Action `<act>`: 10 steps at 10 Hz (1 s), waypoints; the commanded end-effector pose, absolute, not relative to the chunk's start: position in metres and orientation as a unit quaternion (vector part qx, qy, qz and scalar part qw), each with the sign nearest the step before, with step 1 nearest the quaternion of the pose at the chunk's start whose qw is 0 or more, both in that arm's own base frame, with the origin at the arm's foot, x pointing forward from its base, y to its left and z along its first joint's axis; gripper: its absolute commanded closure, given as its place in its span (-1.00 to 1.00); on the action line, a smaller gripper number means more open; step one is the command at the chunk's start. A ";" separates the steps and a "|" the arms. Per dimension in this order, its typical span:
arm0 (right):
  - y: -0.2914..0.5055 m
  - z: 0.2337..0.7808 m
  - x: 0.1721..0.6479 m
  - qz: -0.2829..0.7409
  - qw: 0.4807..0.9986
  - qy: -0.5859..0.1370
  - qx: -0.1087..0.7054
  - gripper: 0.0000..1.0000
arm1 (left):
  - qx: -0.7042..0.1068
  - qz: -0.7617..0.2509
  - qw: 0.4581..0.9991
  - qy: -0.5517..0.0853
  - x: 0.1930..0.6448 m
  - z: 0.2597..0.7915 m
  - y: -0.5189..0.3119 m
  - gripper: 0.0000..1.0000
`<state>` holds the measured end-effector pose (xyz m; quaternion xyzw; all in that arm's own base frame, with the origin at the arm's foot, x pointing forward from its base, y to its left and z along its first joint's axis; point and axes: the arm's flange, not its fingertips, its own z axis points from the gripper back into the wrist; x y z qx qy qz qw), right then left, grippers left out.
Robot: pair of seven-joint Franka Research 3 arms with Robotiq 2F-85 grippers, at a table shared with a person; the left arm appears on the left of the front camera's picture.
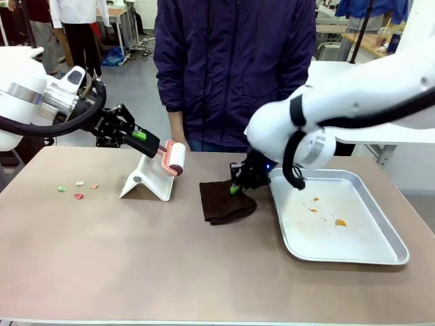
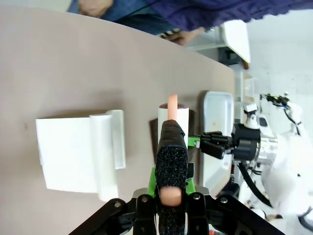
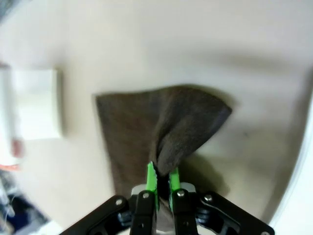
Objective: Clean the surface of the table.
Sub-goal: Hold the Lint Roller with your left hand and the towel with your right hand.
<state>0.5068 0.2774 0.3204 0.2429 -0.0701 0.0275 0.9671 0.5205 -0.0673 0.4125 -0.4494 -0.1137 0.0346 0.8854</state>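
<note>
While the left gripper (image 1: 141, 137) is clamping a roller (image 1: 175, 157), the right gripper (image 1: 236, 187) is pinching limp cloth (image 1: 224, 204) mid-frame on the smooth, rigid table (image 1: 170, 265).

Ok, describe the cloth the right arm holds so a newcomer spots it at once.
On the brownish table, look near the middle, just left of the silver tray. A dark brown cloth lies there, one corner pinched in the right arm's fingers. It is the only dark, soft thing; its neighbours are pale and rigid.

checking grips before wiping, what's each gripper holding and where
The left gripper holds the lint roller by its black handle; the right gripper pinches the brown cloth at a lifted edge.
</note>
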 end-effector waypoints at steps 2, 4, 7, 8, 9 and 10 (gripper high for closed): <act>0.206 0.324 0.493 0.042 0.875 -0.025 0.482 1.00 | -0.516 -0.013 0.848 -0.120 0.489 0.425 -0.048 1.00; 0.181 0.325 0.487 0.048 0.835 -0.013 0.548 1.00 | -0.546 -0.036 0.828 -0.123 0.468 0.440 -0.020 1.00; 0.149 0.350 0.452 0.094 0.776 0.005 0.624 1.00 | -0.572 -0.025 0.809 -0.135 0.431 0.449 0.038 1.00; 0.143 0.360 0.431 0.127 0.764 0.028 0.632 1.00 | -0.567 -0.017 0.811 -0.140 0.417 0.445 0.057 1.00; 0.141 0.366 0.415 0.130 0.778 0.040 0.613 1.00 | -0.566 -0.014 0.813 -0.137 0.403 0.438 0.080 1.00; 0.134 0.372 0.393 0.139 0.790 0.038 0.596 1.00 | -0.578 -0.037 0.805 -0.126 0.387 0.431 0.101 1.00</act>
